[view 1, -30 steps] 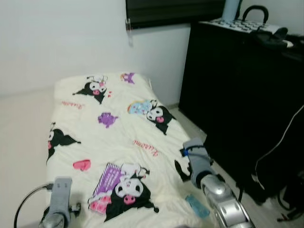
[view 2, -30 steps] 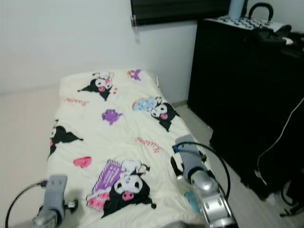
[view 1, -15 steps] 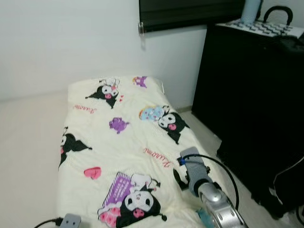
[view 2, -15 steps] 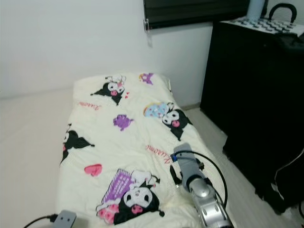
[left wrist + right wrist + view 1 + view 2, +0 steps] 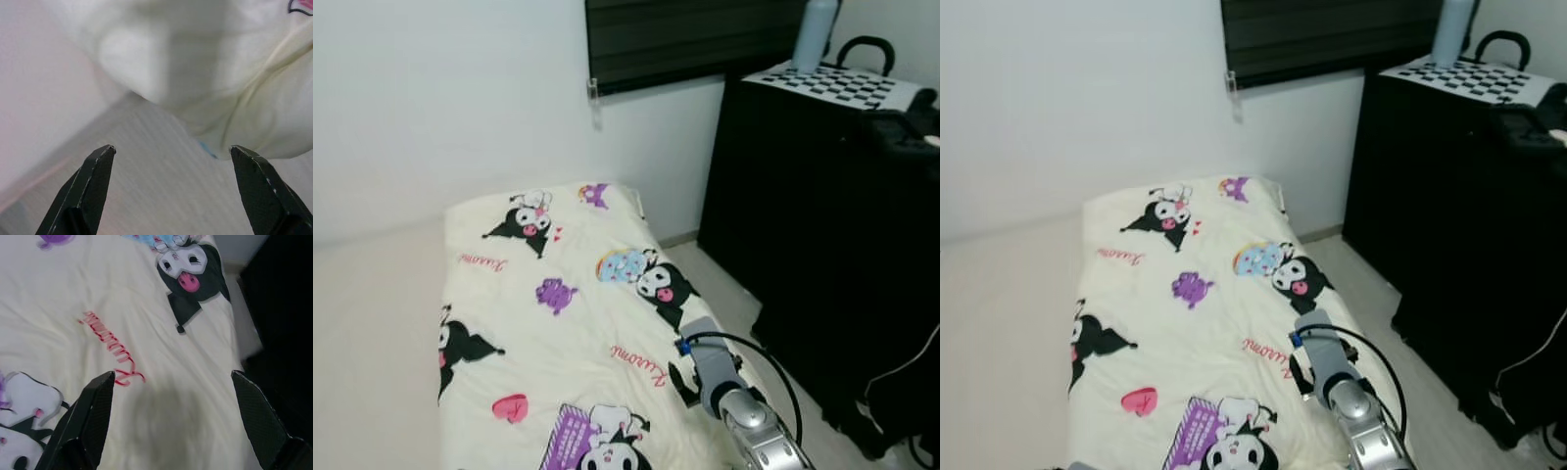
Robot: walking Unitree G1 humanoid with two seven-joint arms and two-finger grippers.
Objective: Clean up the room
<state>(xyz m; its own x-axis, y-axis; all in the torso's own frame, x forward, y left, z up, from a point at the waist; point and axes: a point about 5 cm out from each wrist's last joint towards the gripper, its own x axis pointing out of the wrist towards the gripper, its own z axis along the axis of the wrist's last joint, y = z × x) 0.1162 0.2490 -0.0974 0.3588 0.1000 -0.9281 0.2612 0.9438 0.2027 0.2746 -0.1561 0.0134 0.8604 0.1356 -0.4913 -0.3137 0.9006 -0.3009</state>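
A cream quilt [image 5: 548,294] printed with black, pink and purple cartoon figures lies spread flat over a low bed along the white wall. My right arm [image 5: 717,387] reaches over the quilt's right edge, near the red script print. In the right wrist view my right gripper [image 5: 172,377] is open a little above the quilt [image 5: 146,357], nothing between its fingers. In the left wrist view my left gripper [image 5: 172,147] is open and empty above pale floor, with a folded corner of the quilt [image 5: 205,63] just beyond its fingertips.
A tall black cabinet [image 5: 822,245] stands to the right of the bed, with a checkered board [image 5: 842,83], a blue bottle [image 5: 810,34] and a black bag [image 5: 901,127] on top. A narrow strip of floor [image 5: 724,284] separates them. A white cable [image 5: 901,372] hangs at the cabinet's front.
The camera has swung and lifted, so the left arm has left the eye views and more of the wall and window shows. The right arm stays at the quilt's right edge.
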